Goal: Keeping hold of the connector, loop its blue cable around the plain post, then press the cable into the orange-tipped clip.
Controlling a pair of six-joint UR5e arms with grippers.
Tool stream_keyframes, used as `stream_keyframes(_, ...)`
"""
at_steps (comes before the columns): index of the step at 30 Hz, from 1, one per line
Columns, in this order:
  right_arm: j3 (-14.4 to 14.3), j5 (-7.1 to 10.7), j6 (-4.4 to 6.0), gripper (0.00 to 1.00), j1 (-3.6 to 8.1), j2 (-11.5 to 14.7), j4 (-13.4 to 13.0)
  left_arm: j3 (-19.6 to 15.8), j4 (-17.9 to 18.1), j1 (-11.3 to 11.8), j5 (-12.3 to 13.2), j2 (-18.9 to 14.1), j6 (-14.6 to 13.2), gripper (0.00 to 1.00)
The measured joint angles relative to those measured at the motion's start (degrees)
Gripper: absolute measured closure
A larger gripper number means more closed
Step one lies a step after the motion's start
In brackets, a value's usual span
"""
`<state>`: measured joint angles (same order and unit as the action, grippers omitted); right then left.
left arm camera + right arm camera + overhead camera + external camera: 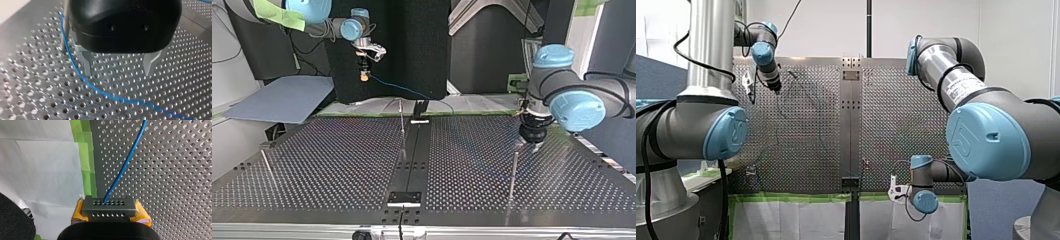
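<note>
My right gripper [110, 212], with yellow pads, is shut on a grey connector [107, 203] with rows of small holes. The blue cable [126, 162] leaves it and runs out over the perforated table. At the top view's left this gripper [364, 76] hangs above the table's far edge, and the cable [399, 89] slopes down toward the middle. My left gripper [117, 73], black with metal fingers, stands open just above the plate. The cable [75, 67] passes beside one finger, touching a plain post [64, 30], and nothing is between the fingers. A clip with a reddish tip [866, 162] stands near the centre strip.
The perforated table [337, 165] has a dark centre strip [411, 160]. Thin posts stand at the top view's right [513, 172], left [266, 162] and centre back [402, 117]. Green tape and white sheets [50, 170] line the edge under my right gripper.
</note>
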<state>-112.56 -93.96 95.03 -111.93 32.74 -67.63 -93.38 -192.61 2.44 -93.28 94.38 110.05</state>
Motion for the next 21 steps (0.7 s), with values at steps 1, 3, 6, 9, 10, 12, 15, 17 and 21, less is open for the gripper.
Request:
stream_keyframes(1,0.0,0.0,0.0,1.0,0.0,0.01,0.01,-0.04,-0.5,-0.03,0.0,-0.49,0.06,0.0)
stream_keyframes(3,0.0,0.0,-0.02,1.0,0.0,0.01,0.02,-0.1,-1.62,-0.1,-0.02,-1.56,0.04,0.0)
stream_keyframes(6,0.0,0.0,-0.02,1.0,0.0,0.01,0.03,-0.1,-3.27,-0.11,-0.07,-3.2,-0.62,0.0)
stream_keyframes(9,0.01,0.0,-0.05,1.0,0.0,0.01,0.03,-0.1,-5.17,0.05,0.07,-5.09,-2.02,0.0)
stream_keyframes(10,0.0,0.0,-0.06,1.0,-0.01,0.01,0.03,-0.1,-5.76,0.09,0.18,-5.67,-2.54,0.0)
stream_keyframes(12,0.0,0.0,-0.06,1.0,-0.06,0.0,0.03,-0.08,-6.76,0.21,0.39,-6.95,-3.71,0.0)
stream_keyframes(15,0.0,0.0,-0.03,1.0,-0.13,0.0,-0.02,0.12,-7.19,0.37,0.77,-8.72,-5.44,0.0)
stream_keyframes(17,0.0,0.0,-0.02,1.0,-0.15,0.01,-0.04,0.54,-7.18,0.48,1.37,-9.89,-6.6,0.0)
stream_keyframes(21,0.0,0.04,-0.01,1.0,-0.16,0.01,-0.1,1.14,-7.18,0.58,2.83,-11.69,-8.4,0.0)
